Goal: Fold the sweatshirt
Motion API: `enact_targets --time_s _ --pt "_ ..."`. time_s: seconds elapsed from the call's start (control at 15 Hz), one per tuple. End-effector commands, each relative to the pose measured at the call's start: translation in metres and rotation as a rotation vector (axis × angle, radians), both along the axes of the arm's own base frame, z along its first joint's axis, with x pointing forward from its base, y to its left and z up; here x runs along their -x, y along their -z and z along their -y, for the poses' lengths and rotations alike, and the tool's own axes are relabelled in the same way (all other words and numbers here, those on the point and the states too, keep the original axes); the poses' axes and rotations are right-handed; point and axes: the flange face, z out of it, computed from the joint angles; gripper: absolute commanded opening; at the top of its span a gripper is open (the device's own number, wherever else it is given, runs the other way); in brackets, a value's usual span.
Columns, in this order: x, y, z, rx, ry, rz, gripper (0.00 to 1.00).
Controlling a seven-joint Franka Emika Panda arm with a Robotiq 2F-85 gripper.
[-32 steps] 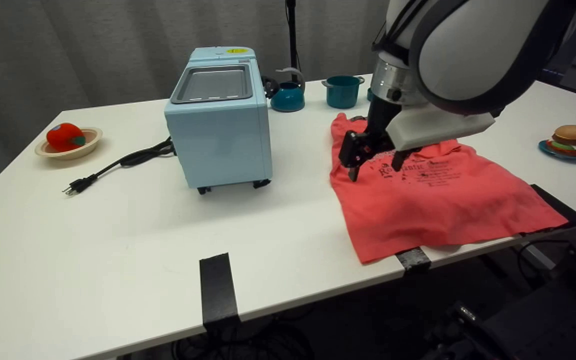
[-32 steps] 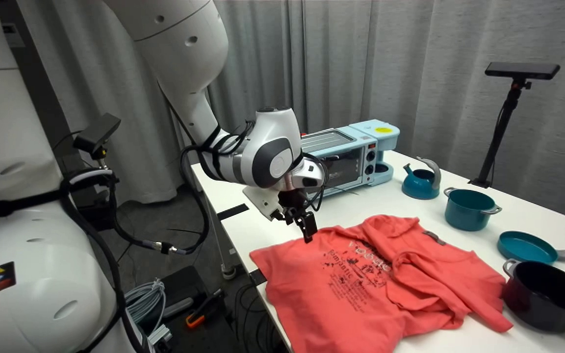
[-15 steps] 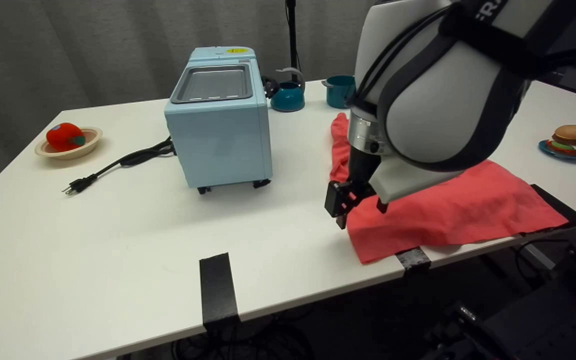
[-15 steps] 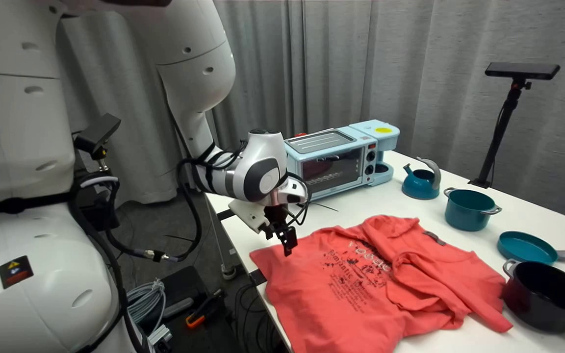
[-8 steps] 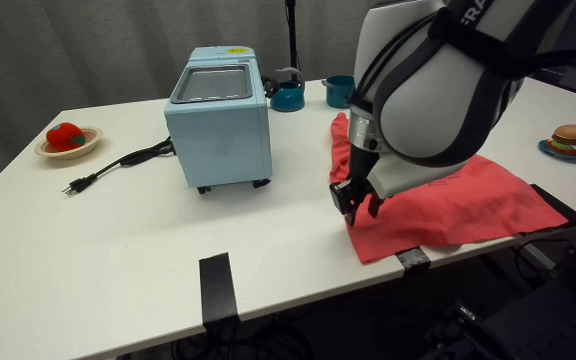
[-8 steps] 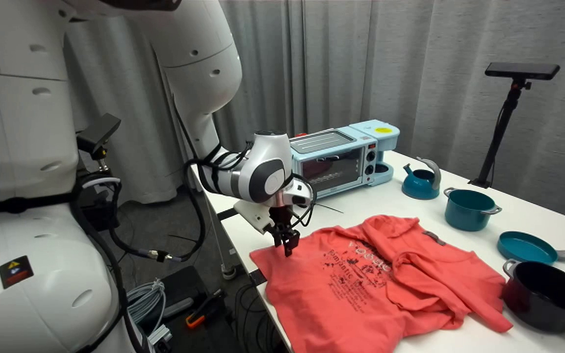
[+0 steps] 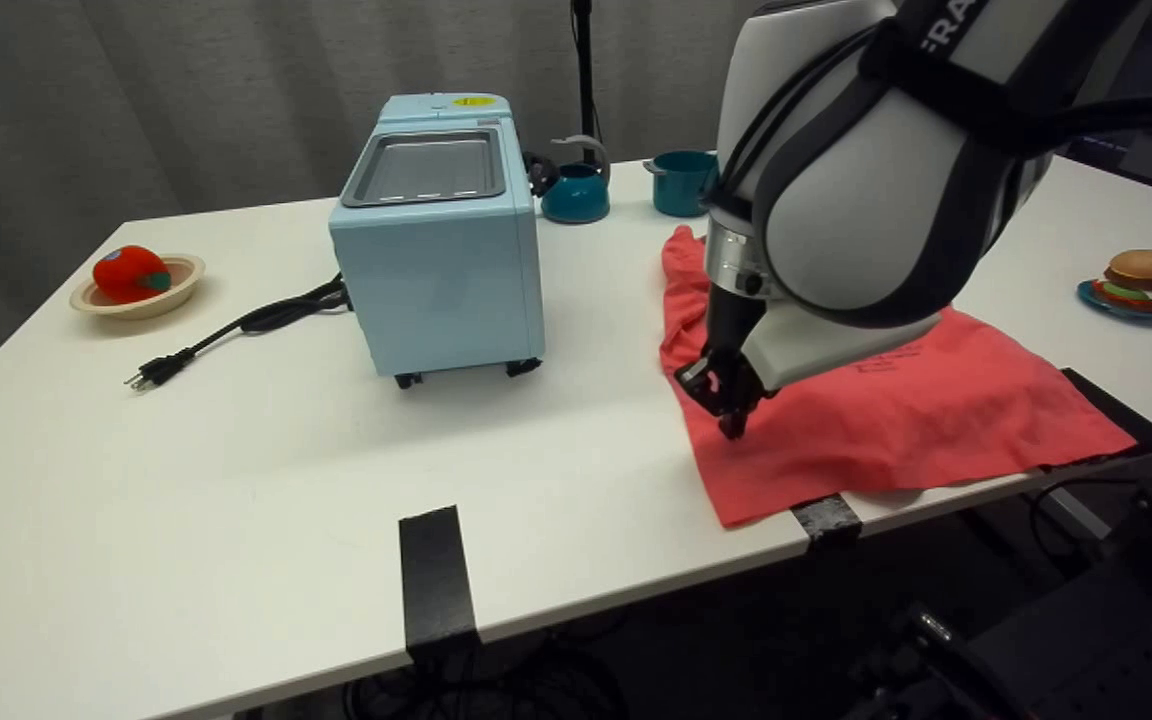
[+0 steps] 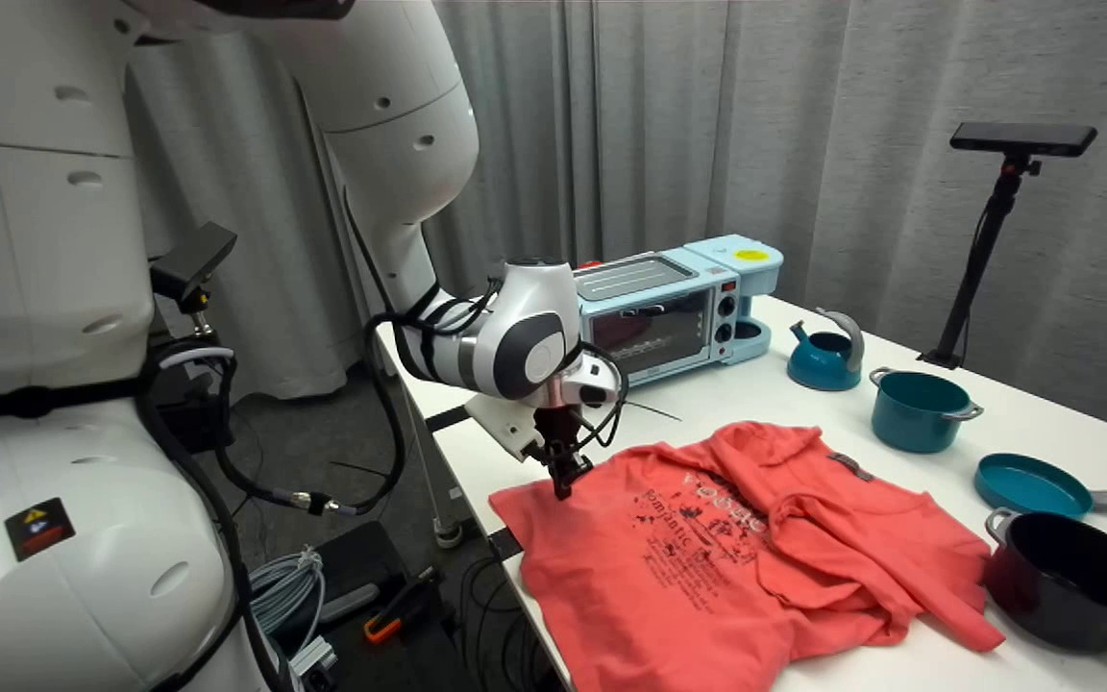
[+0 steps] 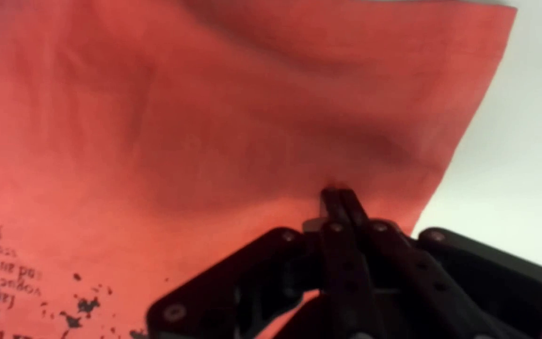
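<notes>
Pinching the sweatshirt (image 8: 741,562) near its edge, the end effector (image 9: 339,192), gaping moments ago, has clenched.

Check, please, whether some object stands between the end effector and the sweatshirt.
Nothing visible stands between them. In the wrist view, the closed tips of the end effector are right at the sweatshirt, near its side edge; whether they pinch cloth, I cannot tell.

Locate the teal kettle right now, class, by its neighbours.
In both exterior views, the teal kettle stands near the back edge of the white table, right of the light-blue toaster oven and left of the teal pot.
</notes>
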Motion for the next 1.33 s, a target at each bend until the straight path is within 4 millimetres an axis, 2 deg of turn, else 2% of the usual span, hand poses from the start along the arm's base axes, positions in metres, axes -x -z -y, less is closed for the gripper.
enact_targets --time_s 0.0,0.13,0.2,0.27,0.93,1.0,1.07,1.13,1.27 --pt "-0.0043 -0.0004 -0.0007 0.022 0.017 -0.008 0.0" --pt "-0.0045 -0.0004 0.0001 0.029 0.024 -0.008 0.0" --pt "-0.0049 -0.0005 0.0006 0.033 0.027 -0.005 0.26" --pt "-0.0049 -0.0002 0.0003 0.03 0.028 -0.005 0.27" --pt "-0.0064 -0.0007 -0.0031 0.014 0.01 0.003 1.0" --pt "-0.0064 -0.0006 -0.003 0.017 0.012 -0.002 1.0" --pt "-0.0043 -0.0016 0.0001 0.008 0.019 0.009 0.91" --pt "-0.0043 -0.001 0.0001 0.008 0.019 0.008 0.99" --pt "-0.0044 -0.0004 0.0 0.009 0.019 0.007 1.0"
